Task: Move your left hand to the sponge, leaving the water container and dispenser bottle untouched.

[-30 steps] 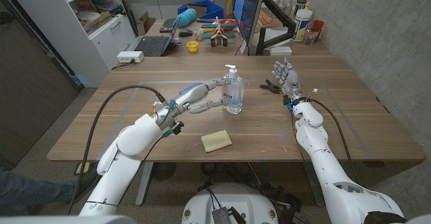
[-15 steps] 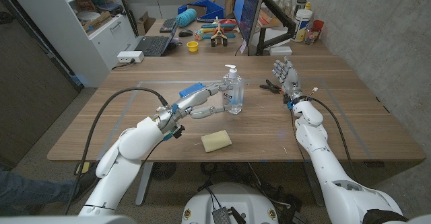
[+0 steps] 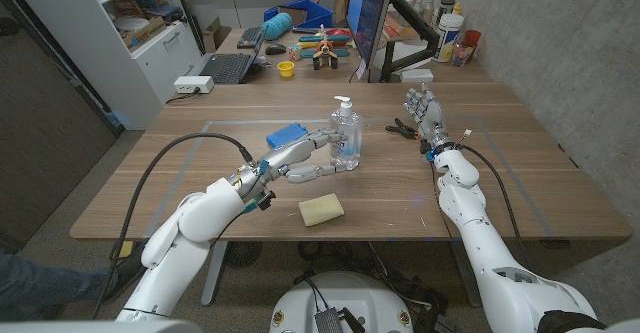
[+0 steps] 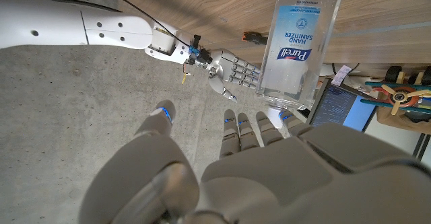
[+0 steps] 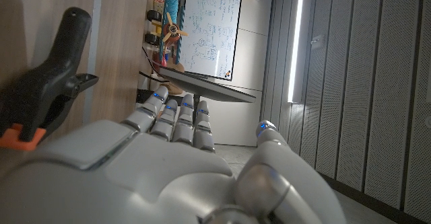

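Note:
A pale yellow sponge (image 3: 321,210) lies near the table's front edge. A clear hand sanitizer dispenser bottle (image 3: 346,138) (image 4: 296,42) stands upright at the table's middle. My left hand (image 3: 305,158) (image 4: 269,170) hovers just left of the bottle, behind the sponge, with fingers spread and holding nothing. Its fingertips reach close to the bottle; I cannot tell whether they touch it. A blue block-shaped thing (image 3: 287,134) sits just behind my left hand. My right hand (image 3: 424,113) (image 5: 175,163) hovers level at the right, fingers straight, holding nothing.
A black spring clamp (image 3: 402,128) (image 5: 40,89) with an orange tip lies beside my right hand. A second table behind holds a laptop (image 3: 228,67), a monitor (image 3: 372,23), toys and bottles. A shelf unit (image 3: 140,33) stands at the back left.
My left arm has slid a little to the right and the hand has dipped lower beside the bottle, so the blue block behind it shows clear. My right hand has stayed put.

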{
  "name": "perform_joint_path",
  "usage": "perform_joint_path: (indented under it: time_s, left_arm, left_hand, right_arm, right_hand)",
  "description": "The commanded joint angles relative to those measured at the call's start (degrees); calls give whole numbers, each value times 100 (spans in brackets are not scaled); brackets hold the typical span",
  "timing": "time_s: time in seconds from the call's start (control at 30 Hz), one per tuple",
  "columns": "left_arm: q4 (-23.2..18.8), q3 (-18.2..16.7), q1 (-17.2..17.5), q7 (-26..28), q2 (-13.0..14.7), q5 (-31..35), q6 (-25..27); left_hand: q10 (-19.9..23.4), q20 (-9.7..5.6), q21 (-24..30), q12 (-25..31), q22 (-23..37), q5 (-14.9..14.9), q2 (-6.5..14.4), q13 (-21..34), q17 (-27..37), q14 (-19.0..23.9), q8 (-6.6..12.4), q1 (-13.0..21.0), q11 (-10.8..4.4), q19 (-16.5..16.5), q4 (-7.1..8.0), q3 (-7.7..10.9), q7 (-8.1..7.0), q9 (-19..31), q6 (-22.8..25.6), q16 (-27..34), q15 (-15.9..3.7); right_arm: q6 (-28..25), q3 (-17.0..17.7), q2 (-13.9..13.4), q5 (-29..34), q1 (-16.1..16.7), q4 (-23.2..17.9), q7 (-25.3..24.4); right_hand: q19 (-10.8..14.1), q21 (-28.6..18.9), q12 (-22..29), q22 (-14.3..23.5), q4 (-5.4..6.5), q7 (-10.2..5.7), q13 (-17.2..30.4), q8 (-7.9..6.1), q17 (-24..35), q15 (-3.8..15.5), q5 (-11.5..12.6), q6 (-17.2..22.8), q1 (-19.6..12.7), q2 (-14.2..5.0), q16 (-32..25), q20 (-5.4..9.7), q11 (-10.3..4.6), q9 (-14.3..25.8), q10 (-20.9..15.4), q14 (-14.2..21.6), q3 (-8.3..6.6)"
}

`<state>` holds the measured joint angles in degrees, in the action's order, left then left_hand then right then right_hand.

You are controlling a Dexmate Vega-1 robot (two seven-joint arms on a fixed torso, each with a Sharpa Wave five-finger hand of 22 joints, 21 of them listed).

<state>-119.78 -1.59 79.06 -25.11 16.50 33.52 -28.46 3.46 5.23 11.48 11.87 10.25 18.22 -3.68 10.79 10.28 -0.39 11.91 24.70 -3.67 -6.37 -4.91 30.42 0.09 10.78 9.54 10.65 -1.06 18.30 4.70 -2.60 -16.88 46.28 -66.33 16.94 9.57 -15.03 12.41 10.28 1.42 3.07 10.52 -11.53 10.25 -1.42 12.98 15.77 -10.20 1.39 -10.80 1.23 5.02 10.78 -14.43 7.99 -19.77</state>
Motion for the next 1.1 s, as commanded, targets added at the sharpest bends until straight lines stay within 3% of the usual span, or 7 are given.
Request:
perform_joint_path:
  time_s: [0.03,0.43,1.1]
  left_arm:
    - [-70,21,84,172,80,336,-45]
    - [-130,77,204,542,172,1001,-133]
    - [-7,268,221,916,357,1575,-69]
  left_hand:
    - [-1,45,28,19,35,-12,1,32,12,31,41,48,-26,-8,-43,13,-8,29,31,34,22]
    - [11,63,36,19,38,-20,2,34,18,54,43,69,-71,9,-50,9,-37,31,60,40,5]
    - [41,65,37,23,41,-23,10,36,23,68,39,109,-105,7,-64,10,-58,33,81,39,-23]
  right_arm:
    - [-25,-10,6,7,20,-67,-52]
    - [-3,-60,-6,98,-30,-13,-130]
    - [26,-76,21,205,-110,119,-204]
  right_hand:
    - [65,17,4,7,-42,12,16,23,21,-13,20,34,-3,-2,4,-12,-27,13,-59,39,-15]
    - [74,35,6,8,-48,12,16,24,22,-12,21,33,2,-6,0,-16,-27,13,-70,55,-9]
    - [87,67,3,10,-61,0,17,27,21,-14,23,31,8,-15,3,-16,-29,13,-71,57,-1]
